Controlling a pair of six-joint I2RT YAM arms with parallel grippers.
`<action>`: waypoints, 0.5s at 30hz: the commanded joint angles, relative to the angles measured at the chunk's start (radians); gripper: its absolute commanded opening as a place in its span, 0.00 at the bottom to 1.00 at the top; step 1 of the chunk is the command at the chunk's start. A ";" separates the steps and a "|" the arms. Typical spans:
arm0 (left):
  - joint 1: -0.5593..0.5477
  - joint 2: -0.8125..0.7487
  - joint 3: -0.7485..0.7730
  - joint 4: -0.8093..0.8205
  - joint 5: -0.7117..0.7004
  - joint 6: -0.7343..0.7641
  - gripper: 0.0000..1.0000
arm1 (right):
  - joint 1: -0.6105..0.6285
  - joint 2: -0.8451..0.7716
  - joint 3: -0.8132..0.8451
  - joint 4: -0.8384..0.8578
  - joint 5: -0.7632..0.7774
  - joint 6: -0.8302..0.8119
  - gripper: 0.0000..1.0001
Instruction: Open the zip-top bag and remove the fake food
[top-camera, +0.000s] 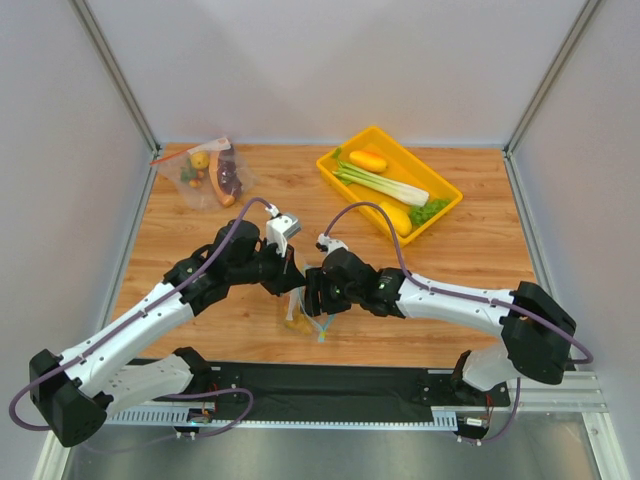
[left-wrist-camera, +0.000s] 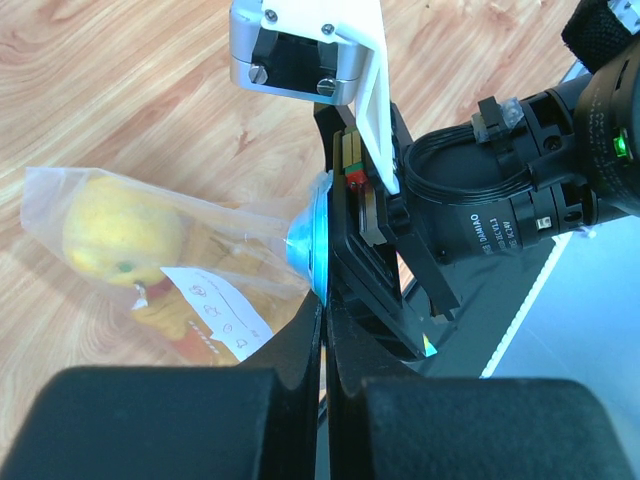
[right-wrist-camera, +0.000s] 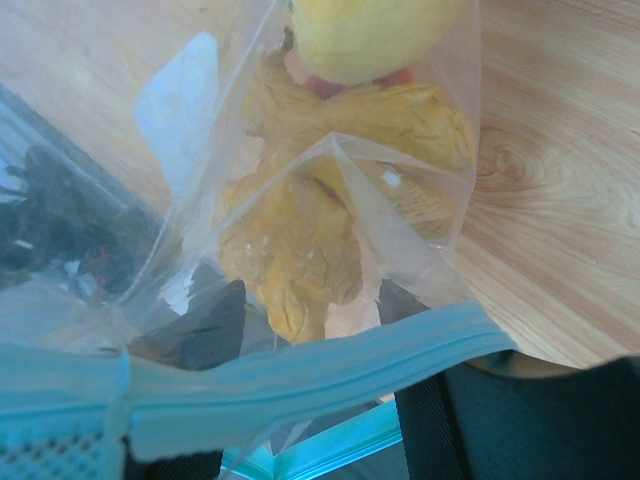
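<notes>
Near the front middle of the table (top-camera: 470, 265), between the two arms, hangs the zip-top bag (top-camera: 300, 320), lifted by its mouth with its body sagging toward the wood. Its light-blue zip strip (right-wrist-camera: 300, 390) runs across the right wrist view. The fake food is inside: a round yellow piece (left-wrist-camera: 115, 225) and a lumpy orange piece (right-wrist-camera: 290, 250) press against the crinkled plastic, beside a white label (left-wrist-camera: 215, 310). The left gripper (left-wrist-camera: 322, 330) has its fingers pinched tight on the blue strip. The right gripper (top-camera: 315, 298) sits right against the same edge, facing the left one, but it is part open, not clamped on the strip. Well away at the far right stands a yellow tray (top-camera: 447, 196) holding a leek (top-camera: 385, 183); at the far left lies a second clear bag (top-camera: 205, 172).
</notes>
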 joint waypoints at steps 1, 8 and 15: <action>-0.008 0.021 -0.004 0.057 -0.015 -0.007 0.00 | 0.036 0.004 0.061 0.181 -0.120 0.006 0.58; -0.017 0.032 -0.008 0.071 -0.004 -0.009 0.00 | 0.036 0.101 0.055 0.244 -0.142 0.040 0.68; -0.020 0.035 -0.024 0.117 0.024 -0.024 0.00 | 0.036 0.180 0.015 0.451 -0.235 0.090 0.72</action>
